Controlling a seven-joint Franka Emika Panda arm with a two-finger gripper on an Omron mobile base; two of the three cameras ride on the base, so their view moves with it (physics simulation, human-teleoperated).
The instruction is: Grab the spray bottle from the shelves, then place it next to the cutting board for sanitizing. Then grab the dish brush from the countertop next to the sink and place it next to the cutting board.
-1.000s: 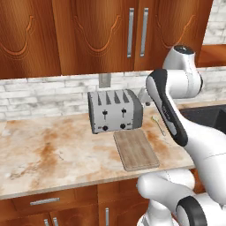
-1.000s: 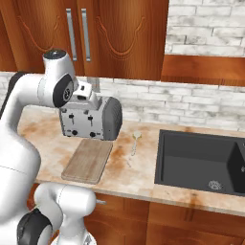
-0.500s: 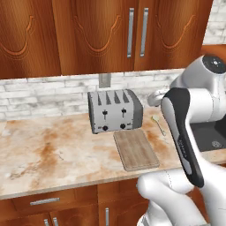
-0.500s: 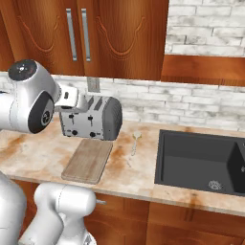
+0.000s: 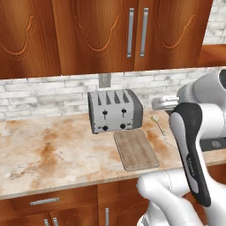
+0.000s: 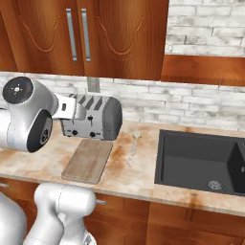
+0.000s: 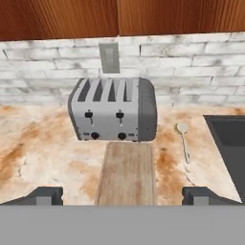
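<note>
The gripper [image 7: 122, 195] stood wide apart with nothing between its fingers [image 7: 45, 195], raised above the front edge of the countertop [image 7: 43, 148] and looking down at the back wall. In the hand view the two dark tips sat well to either side of the near end of the cutting board [image 7: 127, 173], clear of it.

The cutting board lay flat with its long side running from the front edge toward the back wall, its far short end just in front of the toaster [image 7: 114, 109], very near or touching its base. The toaster, a grey four-slot one, stood against the brick backsplash [image 7: 201, 72] below a grey wall outlet [image 7: 109, 58].

The dish brush [image 7: 183, 139] lay flat on the countertop to the right of the board, apart from it, between the board and the sink [image 7: 229, 143]. Its round whitish head pointed toward the back wall and its thin handle toward the front edge.

In the right base view the sink [image 6: 201, 160] took up the right part of the countertop [image 6: 129, 172], with the dish brush [image 6: 135, 141] near its left rim. Wooden cabinets [image 5: 110, 35] hung above the toaster, and a reddish-brown shelf board [image 6: 206, 69] ran along the wall above the sink.
</note>
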